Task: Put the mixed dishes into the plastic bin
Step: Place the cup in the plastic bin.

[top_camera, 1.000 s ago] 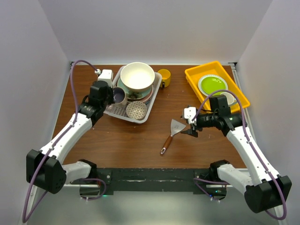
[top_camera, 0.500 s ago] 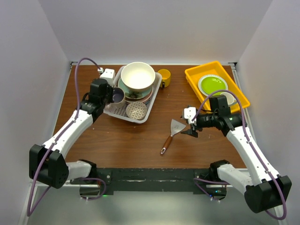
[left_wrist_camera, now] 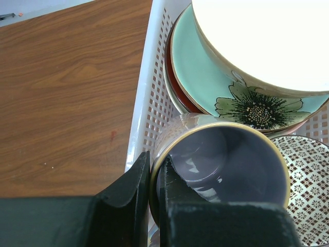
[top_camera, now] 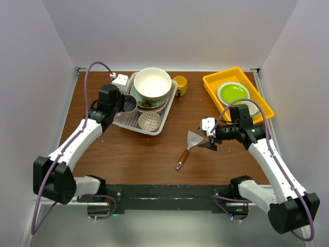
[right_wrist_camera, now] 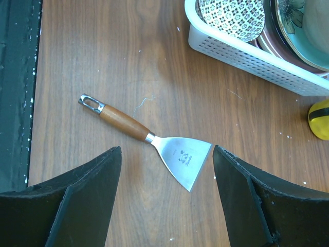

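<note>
While our left gripper [left_wrist_camera: 154,172] pinches the purple-lined mug [left_wrist_camera: 226,164] by its rim over the lattice bin [left_wrist_camera: 145,103] — a hold for lowering it in — our right gripper [right_wrist_camera: 165,154] hovers wide open above the wooden-handled spatula [right_wrist_camera: 149,136]

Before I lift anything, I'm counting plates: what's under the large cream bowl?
A pale green flowered plate, then a red-rimmed plate edge, inside the white bin. The bowl covers the stack's middle.

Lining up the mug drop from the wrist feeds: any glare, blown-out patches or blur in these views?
Left wrist: the large cream bowl is blown out to flat white, the mug shows bright glints inside, the left tool is dark and soft-edged. Right wrist: spatula crisp, no glare; right tool dark, slightly soft. Top: even light, faint shadows.
</note>
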Tool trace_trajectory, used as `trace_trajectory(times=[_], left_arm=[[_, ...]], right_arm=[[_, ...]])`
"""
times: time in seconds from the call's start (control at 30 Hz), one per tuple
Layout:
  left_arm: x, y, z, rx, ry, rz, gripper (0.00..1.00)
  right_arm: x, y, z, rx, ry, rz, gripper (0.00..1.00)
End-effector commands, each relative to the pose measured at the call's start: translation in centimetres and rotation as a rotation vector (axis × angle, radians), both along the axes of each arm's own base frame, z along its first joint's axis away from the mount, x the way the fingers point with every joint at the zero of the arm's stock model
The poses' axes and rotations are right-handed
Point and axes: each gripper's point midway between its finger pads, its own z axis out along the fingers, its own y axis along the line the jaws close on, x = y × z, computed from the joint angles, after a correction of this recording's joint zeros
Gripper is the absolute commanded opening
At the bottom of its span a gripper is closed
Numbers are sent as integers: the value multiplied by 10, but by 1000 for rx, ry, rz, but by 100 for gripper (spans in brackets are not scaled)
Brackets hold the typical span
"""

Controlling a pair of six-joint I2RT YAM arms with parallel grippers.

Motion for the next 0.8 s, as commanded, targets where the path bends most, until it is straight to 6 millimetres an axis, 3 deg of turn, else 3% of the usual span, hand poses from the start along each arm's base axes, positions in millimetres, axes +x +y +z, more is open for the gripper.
trace_trajectory(times=[0.0,0.37,0.77], left_arm=[[14,-4,57,-15,-183,-35,0],[4,-2,63,56,-200,-97,0],[7,-11,53,79,-160,-158,0]], right_arm=[[-1,3,6,29,-29,21,75],[-2,3,5,30,-21,22,76],[-2,3,5,31,-24,22,76]])
